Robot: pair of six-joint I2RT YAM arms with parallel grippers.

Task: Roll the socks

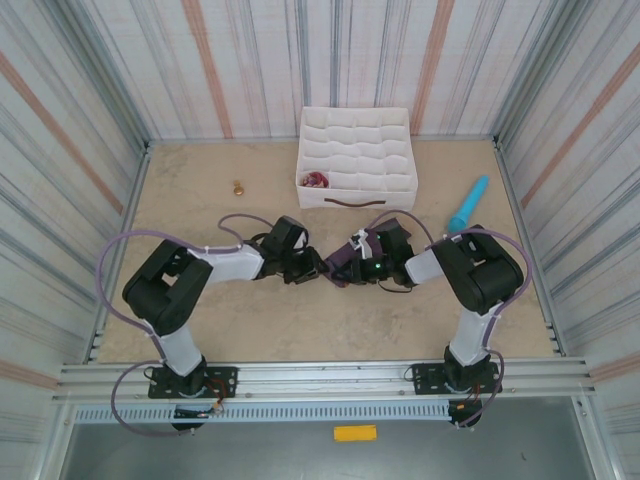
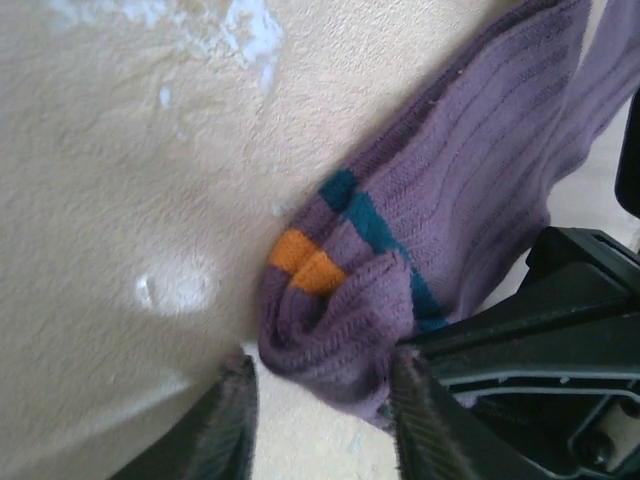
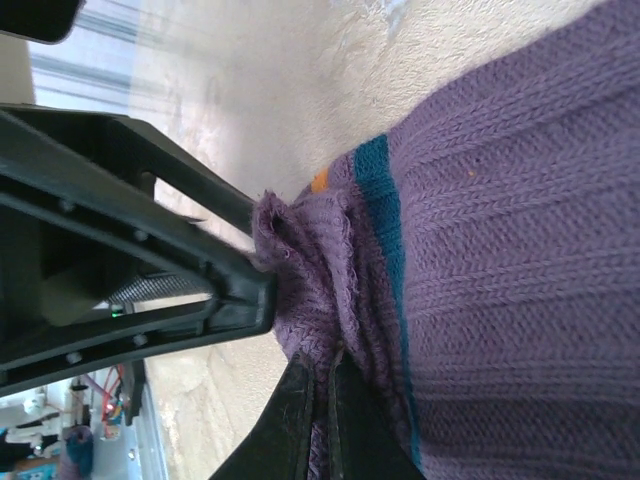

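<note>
Your two arms meet nose to nose at the middle of the worktop [image 1: 300, 330], and the purple sock [image 1: 338, 264] lies right between them. From the left wrist you see that sock [image 2: 450, 190] stretched flat on the tan surface, running toward the top right. Its striped end (orange and teal bars) is folded over itself into a small lump nearest the camera. Your left end effector [image 2: 320, 375] stands spread about that lump: one finger [image 2: 415, 420] touches the fabric, and the other [image 2: 232, 425] sits just clear of it, with a strip of worktop showing between. Your right end effector [image 3: 318, 375] is pressed together. In its own wrist view a thin fold of purple knit is pinched between the two fingers, just beside the bunched end, where the black body of the left end effector comes up against the sock. Further back you have a white divided box [image 1: 390, 198] with a small reddish and white bundle [image 1: 316, 181] in a front-left compartment. A turquoise stick [image 1: 468, 203] lies on the worktop to the box's right, and a small brown object [image 1: 239, 187] sits well apart on the left.
</note>
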